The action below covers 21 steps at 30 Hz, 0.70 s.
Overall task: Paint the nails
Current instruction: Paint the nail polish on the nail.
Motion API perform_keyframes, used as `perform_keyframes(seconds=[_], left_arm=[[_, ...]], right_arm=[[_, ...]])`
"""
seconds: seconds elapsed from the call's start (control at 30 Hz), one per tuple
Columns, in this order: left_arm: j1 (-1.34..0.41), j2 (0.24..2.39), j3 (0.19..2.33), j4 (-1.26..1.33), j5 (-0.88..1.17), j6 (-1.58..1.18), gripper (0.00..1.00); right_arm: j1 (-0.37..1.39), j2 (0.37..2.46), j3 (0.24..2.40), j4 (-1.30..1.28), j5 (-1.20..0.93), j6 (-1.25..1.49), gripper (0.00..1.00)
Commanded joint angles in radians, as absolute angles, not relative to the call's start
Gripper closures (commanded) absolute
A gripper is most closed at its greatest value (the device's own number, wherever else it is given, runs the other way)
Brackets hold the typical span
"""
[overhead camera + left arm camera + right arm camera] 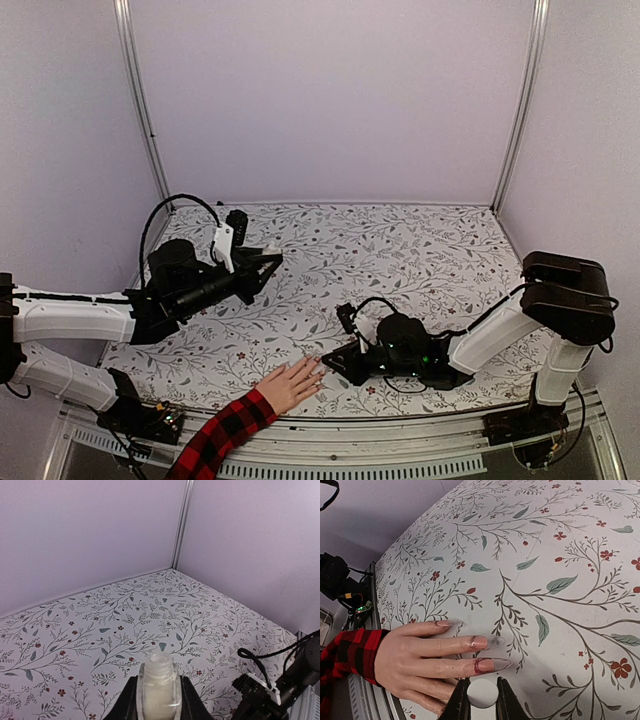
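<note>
Nails (480, 642): long, almond-shaped, glossy pink

Seen from my remote station: the nails (481, 642) gleam glossy, and the skin around them is shiny and smeared, next to a soft woven plaid sleeve (347, 652). The table cover (400, 250) looks matt and smooth under its leaf print. I read the clear bottle (159, 687) as glass, milky inside, and the white cap (482, 693) as smooth plastic. The arm shells (70, 318) are glossy white plastic and the corner rails (140, 100) are pale satin metal.
</note>
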State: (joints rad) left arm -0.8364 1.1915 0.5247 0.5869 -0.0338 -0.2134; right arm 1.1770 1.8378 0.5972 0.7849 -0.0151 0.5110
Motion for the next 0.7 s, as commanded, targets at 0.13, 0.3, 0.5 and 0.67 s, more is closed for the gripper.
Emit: perform_keyframes(seconds=[0.13, 0.3, 0.5, 0.67], left_arm=[[-0.830, 1.183, 0.536, 0.623, -0.029, -0.208, 1.00], [-0.831, 1.183, 0.536, 0.623, -0.029, -0.208, 1.00], [-0.831, 1.184, 0.538, 0.624, -0.028, -0.207, 1.00], [-0.831, 1.186, 0.539, 0.623, -0.028, -0.206, 1.00]], right_arm=[[1.183, 1.854, 0.607, 0.784, -0.009, 0.514, 1.00], [1.183, 1.843, 0.603, 0.766, 0.036, 0.523, 1.00], [1.183, 1.832, 0.600, 0.753, 0.059, 0.526, 1.00], [1.183, 1.831, 0.601, 0.748, 0.066, 0.527, 1.00]])
